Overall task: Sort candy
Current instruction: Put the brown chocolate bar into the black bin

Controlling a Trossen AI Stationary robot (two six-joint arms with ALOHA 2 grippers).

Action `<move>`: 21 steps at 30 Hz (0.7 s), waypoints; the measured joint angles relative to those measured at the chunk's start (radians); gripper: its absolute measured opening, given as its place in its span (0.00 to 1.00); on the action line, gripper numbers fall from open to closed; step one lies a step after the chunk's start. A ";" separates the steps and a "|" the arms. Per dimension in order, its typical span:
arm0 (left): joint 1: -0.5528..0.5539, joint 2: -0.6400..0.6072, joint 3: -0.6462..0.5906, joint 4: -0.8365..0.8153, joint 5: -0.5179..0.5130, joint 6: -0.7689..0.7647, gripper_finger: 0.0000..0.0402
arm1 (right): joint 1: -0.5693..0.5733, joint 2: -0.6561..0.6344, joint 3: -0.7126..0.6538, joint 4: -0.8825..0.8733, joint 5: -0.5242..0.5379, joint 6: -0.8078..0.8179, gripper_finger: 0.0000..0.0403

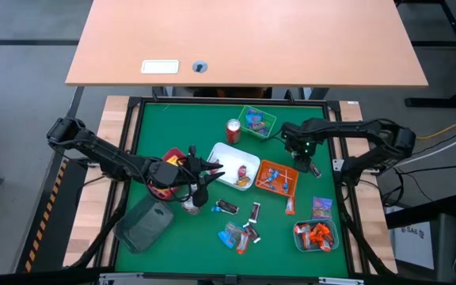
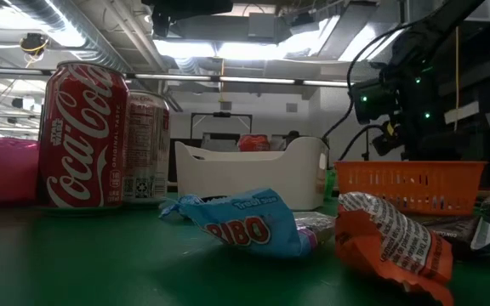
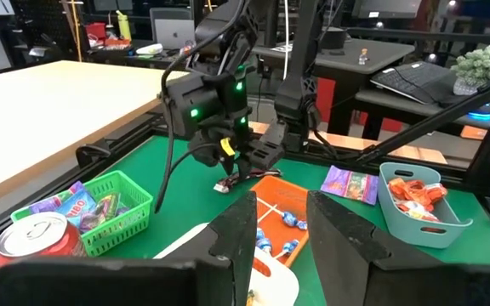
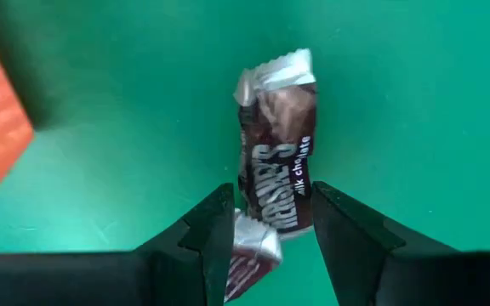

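My right pincer hangs over the green bench, just beside the orange tray on its far right side, and its two dark fingers are open around a dark chocolate bar in a brown wrapper with crimped silver ends. The bar runs lengthwise between my fingers and sticks out ahead of them, on the green surface. From my left wrist I see that same bar lying small under the right pincer, beside the orange tray.

My left pincer waits at the near left side of the white tray, fingers apart with nothing between them.

The rest of the candy is spread about. Blue-wrapped lollipops lie in the orange tray. Blue-purple packets fill the green basket, next to a red can. Orange packets sit in the teal tray at the near right corner, with one purple packet flat on the bench just behind it. Several loose pieces lie on the bench in front of the white tray, a dark bar among them.
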 joint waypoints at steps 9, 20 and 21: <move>0.000 0.000 0.000 0.000 0.000 0.000 0.25 | 0.000 0.082 0.005 -0.002 0.000 0.000 0.39; 0.000 0.000 0.000 0.000 0.000 0.000 0.25 | 0.000 0.095 0.004 -0.005 0.001 0.000 0.28; 0.000 0.000 0.000 0.000 0.000 0.000 0.25 | 0.000 0.095 0.004 -0.006 0.001 0.000 0.25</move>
